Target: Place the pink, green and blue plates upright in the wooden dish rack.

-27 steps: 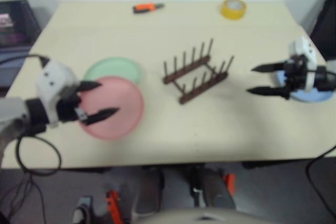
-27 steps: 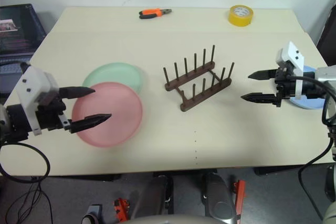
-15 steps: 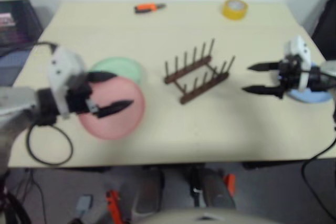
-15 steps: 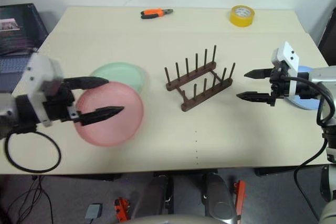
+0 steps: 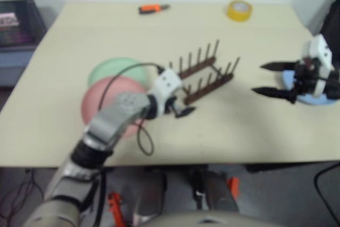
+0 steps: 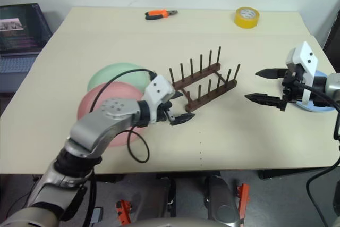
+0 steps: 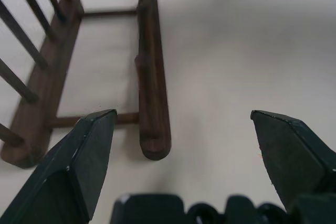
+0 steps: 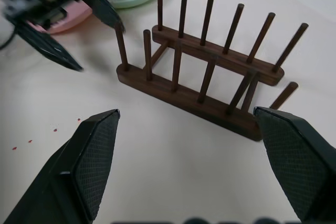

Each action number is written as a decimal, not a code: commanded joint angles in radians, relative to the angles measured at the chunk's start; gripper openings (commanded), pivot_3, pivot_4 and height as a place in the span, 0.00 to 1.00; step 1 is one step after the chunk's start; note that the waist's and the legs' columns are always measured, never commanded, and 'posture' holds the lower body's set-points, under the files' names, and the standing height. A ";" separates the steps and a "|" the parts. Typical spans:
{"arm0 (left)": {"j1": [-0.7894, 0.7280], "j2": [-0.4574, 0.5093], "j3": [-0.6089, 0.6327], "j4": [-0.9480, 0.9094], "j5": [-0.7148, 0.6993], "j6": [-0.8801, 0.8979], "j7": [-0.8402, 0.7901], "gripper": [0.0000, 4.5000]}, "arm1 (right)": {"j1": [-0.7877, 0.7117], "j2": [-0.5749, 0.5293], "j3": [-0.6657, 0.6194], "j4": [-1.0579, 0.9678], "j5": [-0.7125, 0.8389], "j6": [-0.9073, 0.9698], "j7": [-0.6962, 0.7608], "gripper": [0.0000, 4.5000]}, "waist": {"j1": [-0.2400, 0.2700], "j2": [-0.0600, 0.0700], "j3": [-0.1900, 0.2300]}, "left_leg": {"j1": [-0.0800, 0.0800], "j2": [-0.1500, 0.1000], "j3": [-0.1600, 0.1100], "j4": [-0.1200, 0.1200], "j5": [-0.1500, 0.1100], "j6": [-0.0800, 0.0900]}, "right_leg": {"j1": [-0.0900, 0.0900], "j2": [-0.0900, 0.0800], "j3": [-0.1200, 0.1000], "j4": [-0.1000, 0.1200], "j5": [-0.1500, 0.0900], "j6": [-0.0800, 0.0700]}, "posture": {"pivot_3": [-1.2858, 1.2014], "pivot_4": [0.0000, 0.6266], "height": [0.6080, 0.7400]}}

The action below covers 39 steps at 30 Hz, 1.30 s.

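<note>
Facing left fingers (image 6: 179,119): rack (image 6: 204,83) end.

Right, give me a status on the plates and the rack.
Nothing is racked yet: the wooden dish rack holds no plate. The pink plate lies flat, overlapping the green plate, and the blue plate lies flat behind the right gripper. Both grippers are open and hold nothing; the left gripper sits at the rack's near end. All three plates remain.

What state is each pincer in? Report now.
Left pincer: open, holding nothing, at the near end of the wooden dish rack.
Right pincer: open, holding nothing.
</note>
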 commanded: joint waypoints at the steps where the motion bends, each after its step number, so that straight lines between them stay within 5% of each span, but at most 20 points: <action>1: -0.040 -0.033 -0.041 0.035 0.059 0.025 0.024 1.00 | 0.020 -0.034 -0.083 -0.061 0.035 0.023 -0.034 0.99 | -0.001 0.000 0.000 | 0.000 0.000 0.000 0.000 0.000 0.000 | 0.000 0.000 0.000 0.000 0.000 0.000 | 0.52 0.24 1.00; 13: -0.071 -0.144 -0.126 0.239 0.195 -0.010 0.037 1.00 | 0.129 -0.061 -0.174 -0.140 0.076 0.050 -0.098 0.99 | 0.004 0.001 -0.001 | 0.001 -0.001 0.000 0.000 0.000 0.000 | 0.000 0.000 0.001 0.000 0.000 0.000 | 0.52 0.24 1.00; 17: -0.079 -0.197 -0.106 0.318 0.214 -0.062 0.039 0.80 | 0.120 -0.064 -0.166 -0.146 0.079 0.055 -0.117 1.00 | 0.007 0.001 -0.001 | 0.001 -0.001 0.000 0.002 0.000 0.000 | 0.001 -0.001 0.002 0.000 0.000 0.000 | 0.52 0.24 1.00; 24: -0.141 -0.201 -0.081 0.402 0.206 -0.186 -0.086 0.24 | 0.102 -0.082 -0.167 -0.136 0.075 0.042 -0.129 1.00 | 0.005 0.001 -0.002 | 0.002 -0.003 0.001 0.003 0.001 0.002 | 0.003 -0.001 0.006 -0.001 -0.001 -0.001 | 0.52 0.24 1.00; 39: -0.327 -0.289 -0.150 0.747 0.285 -0.590 -0.486 0.22 | 0.263 -0.085 -0.346 -0.277 0.109 0.105 -0.187 1.00 | 0.006 0.000 -0.001 | -0.003 -0.003 0.004 0.000 -0.001 0.004 | -0.002 -0.001 0.007 -0.003 0.001 0.003 | 0.52 0.24 1.00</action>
